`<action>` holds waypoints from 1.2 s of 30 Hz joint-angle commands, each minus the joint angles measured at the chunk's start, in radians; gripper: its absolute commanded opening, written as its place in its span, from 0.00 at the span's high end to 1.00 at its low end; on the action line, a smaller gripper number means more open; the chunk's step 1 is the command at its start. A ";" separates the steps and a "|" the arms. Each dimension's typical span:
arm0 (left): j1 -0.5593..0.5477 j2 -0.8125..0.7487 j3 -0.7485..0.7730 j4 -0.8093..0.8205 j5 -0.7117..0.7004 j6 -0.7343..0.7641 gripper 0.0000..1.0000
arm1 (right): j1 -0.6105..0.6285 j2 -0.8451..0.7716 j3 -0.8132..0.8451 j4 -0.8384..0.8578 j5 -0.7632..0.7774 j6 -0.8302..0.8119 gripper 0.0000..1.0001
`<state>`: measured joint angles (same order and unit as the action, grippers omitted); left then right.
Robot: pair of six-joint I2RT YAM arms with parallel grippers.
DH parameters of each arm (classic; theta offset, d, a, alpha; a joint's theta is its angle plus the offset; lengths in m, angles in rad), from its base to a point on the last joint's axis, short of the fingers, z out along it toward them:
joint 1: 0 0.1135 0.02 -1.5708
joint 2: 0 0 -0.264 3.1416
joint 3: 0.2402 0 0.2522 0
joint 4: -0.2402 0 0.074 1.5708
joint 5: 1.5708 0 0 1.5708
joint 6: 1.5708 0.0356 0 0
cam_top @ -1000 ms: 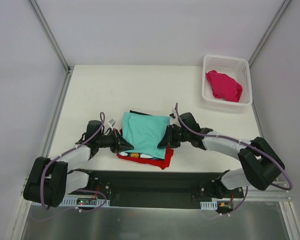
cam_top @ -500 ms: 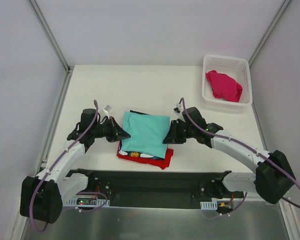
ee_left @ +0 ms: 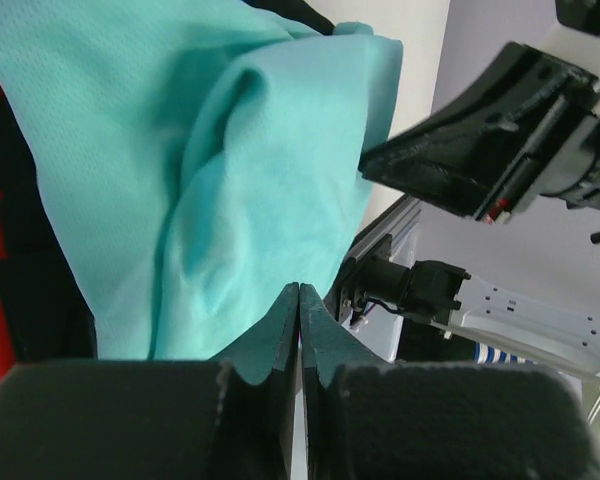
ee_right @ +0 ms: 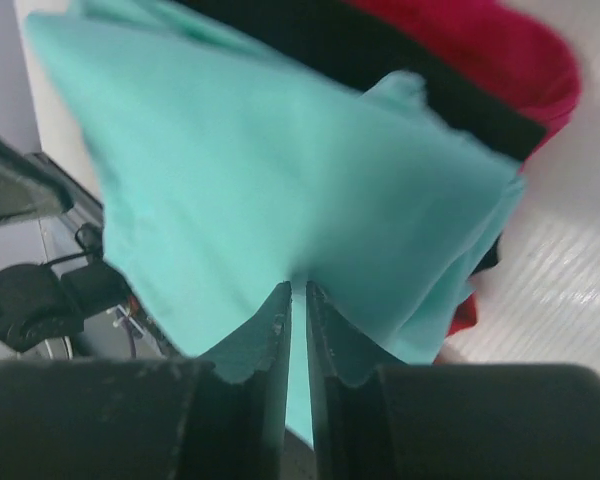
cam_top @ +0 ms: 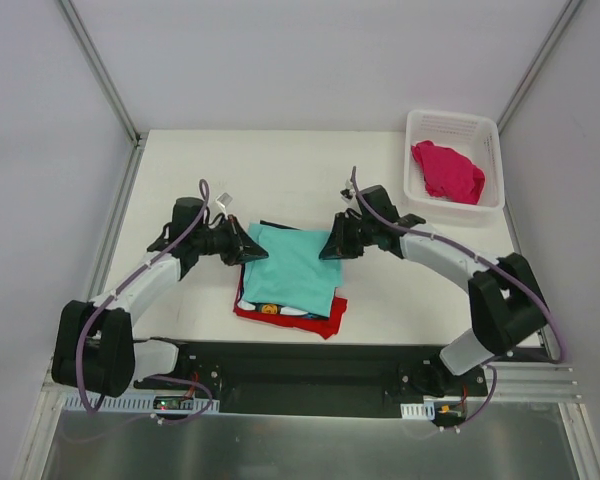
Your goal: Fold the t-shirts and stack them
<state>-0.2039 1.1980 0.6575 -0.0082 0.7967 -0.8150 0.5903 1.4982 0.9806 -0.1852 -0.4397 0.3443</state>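
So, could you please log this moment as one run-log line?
left tool shut and empty above mint-teal shirt | right tool shut and empty above it | below: black shirt, red shirt | pink shirt in basket

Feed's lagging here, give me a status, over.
Left tool and right tool shut and empty above teal shirt. It lies atop black shirt and red shirt. Pink shirt in basket; nothing blocking.
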 commanded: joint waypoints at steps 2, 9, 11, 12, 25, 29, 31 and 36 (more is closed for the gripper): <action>-0.008 0.106 0.051 0.111 -0.019 0.057 1.00 | -0.061 0.141 0.119 0.055 -0.071 -0.047 0.86; -0.003 0.259 0.206 0.109 0.027 0.089 1.00 | -0.087 0.203 0.210 0.040 -0.102 -0.044 0.87; -0.003 0.282 0.232 0.109 0.041 0.086 1.00 | -0.098 0.200 0.236 0.024 -0.114 -0.042 0.87; -0.003 0.287 0.255 0.109 0.042 0.080 1.00 | -0.101 0.200 0.243 0.017 -0.113 -0.044 0.87; -0.003 0.356 0.194 0.160 0.030 0.100 1.00 | -0.164 0.267 0.198 0.041 -0.133 -0.074 0.87; -0.003 0.354 0.163 0.163 0.016 0.114 1.00 | -0.168 0.270 0.176 0.053 -0.134 -0.074 0.86; -0.002 0.351 0.156 0.163 0.004 0.122 1.00 | -0.168 0.266 0.168 0.052 -0.133 -0.080 0.87; 0.029 0.359 0.122 0.163 0.006 0.140 1.00 | -0.179 0.258 0.147 0.046 -0.126 -0.102 0.87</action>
<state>-0.2008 1.5578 0.8078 0.1322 0.8043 -0.7235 0.4229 1.7756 1.1473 -0.1455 -0.5549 0.2836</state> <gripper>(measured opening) 0.002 0.135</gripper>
